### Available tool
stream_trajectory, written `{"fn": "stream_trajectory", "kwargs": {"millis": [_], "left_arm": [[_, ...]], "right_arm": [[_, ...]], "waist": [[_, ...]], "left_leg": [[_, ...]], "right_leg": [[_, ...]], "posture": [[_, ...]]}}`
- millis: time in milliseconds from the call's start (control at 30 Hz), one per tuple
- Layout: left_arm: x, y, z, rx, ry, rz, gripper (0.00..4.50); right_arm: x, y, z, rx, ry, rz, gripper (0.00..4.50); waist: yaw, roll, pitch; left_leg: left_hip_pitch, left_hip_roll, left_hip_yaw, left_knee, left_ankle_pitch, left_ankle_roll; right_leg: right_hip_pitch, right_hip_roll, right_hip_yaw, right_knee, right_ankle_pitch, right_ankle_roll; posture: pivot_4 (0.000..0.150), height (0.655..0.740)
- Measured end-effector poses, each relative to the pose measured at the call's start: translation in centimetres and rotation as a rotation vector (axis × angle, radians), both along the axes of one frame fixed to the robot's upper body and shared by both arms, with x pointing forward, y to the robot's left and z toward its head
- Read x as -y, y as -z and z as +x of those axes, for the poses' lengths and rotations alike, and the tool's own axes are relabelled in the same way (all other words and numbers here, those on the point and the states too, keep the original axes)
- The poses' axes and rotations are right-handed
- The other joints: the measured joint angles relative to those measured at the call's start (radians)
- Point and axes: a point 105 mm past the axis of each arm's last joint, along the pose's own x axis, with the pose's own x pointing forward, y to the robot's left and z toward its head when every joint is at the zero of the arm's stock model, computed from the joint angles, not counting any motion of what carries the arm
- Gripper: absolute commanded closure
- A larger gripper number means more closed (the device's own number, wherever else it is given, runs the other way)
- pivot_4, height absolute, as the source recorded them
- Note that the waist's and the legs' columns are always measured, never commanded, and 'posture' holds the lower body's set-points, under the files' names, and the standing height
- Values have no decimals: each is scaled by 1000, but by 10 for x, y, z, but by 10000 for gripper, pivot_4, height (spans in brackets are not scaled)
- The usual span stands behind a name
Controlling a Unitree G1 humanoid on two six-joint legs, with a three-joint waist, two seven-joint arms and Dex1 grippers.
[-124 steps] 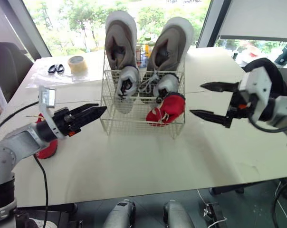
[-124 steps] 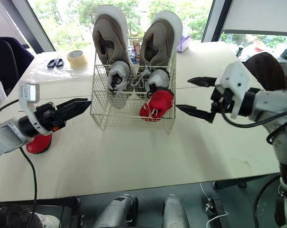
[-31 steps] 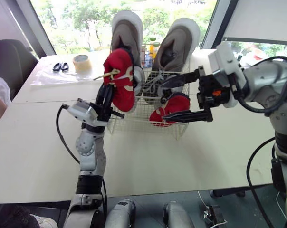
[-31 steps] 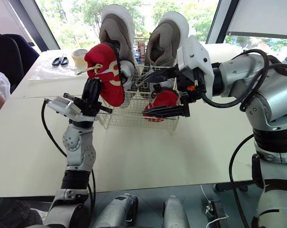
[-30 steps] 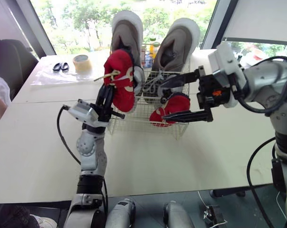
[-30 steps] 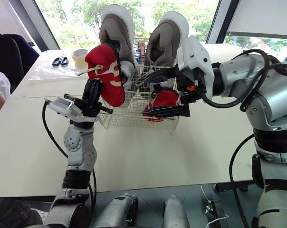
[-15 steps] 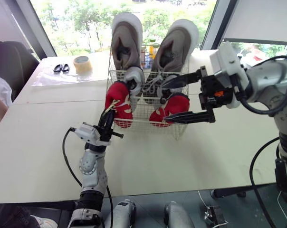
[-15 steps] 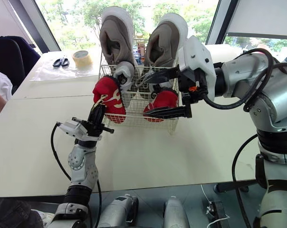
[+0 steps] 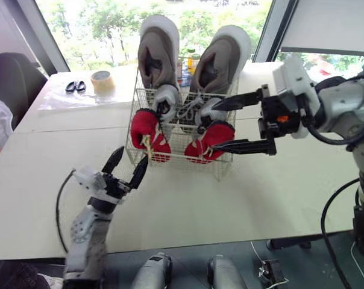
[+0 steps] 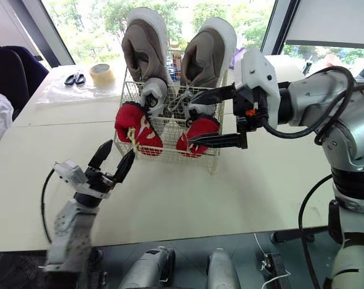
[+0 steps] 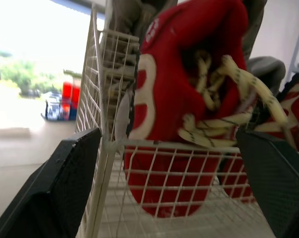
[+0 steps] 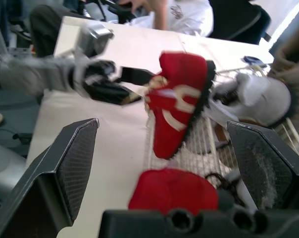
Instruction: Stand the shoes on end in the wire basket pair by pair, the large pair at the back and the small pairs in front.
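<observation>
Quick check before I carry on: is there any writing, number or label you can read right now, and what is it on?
"3", or possibly part of an 8: a white figure on the side of the left red shoe, seen from the left wrist.
Smaller white mark above that figure: too blurred to read.
White rounded marks on the same shoe in the right wrist view: too blurred to read.
Labels on the bottles behind the wire basket: too small to read.

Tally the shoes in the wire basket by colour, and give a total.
Large brown-grey shoes: 2
Small grey-and-white shoes: 2
Small red shoes: 2
Total: 6
</observation>
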Motion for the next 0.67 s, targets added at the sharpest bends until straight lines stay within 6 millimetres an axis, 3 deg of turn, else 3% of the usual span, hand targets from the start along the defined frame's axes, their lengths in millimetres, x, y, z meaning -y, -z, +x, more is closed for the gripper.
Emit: {"fn": "stream_trajectory", "kwargs": {"millis": [100, 267, 500, 667], "left_arm": [[-5, -28, -16, -30, 108, 24, 254], [-19, -37, -39, -277, 289, 161, 254], [-32, -82, -32, -231, 329, 352, 254], [-32, -96, -28, -236, 364, 400, 254]], "right_arm": [[12, -2, 2, 1, 59, 23, 0], [44, 6, 12, -38, 204, 39, 0], [76, 31, 12, -119, 334, -4, 0], [87, 39, 10, -147, 380, 4, 0]], "waist": [[1, 0, 0], [-3, 1, 0], [-3, 3, 2], [-10, 4, 2]], "left_leg": [[1, 0, 0, 0, 0, 0], [1, 0, 0, -1, 0, 0], [1, 0, 2, -1, 0, 0], [1, 1, 3, -3, 0, 0]], "right_leg": [[1, -1, 0, -2, -1, -2], [0, -1, 0, -1, -2, -4], [2, -1, 0, -3, -2, -4], [0, -1, 1, -3, -2, -4]], "posture": [[1500, 7400], [1500, 7400], [1500, 7400], [1500, 7400]]}}
